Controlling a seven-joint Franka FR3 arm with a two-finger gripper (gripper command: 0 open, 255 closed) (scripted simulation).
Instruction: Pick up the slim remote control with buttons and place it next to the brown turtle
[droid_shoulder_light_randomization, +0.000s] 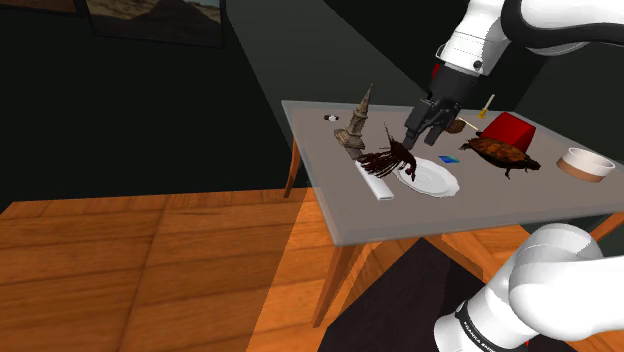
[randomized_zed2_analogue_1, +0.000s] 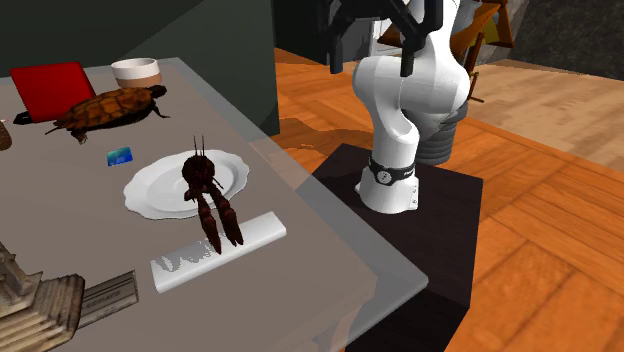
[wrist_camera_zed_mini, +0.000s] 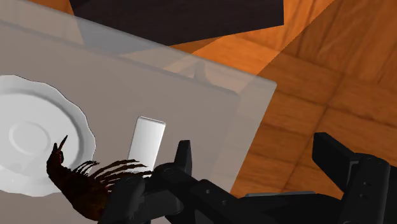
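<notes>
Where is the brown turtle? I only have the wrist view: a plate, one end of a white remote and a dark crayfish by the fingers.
Observer: The brown turtle sits past the white plate, towards the shoulder view's right, beside a red block.
Operator: Is anything lying between plate and turtle?
Observer: Yes, a small blue card lies in that gap.
Operator: How much of the remote is covered?
Observer: In the second exterior view the crayfish rests its claws on the middle of the remote. Both ends are bare.
</notes>
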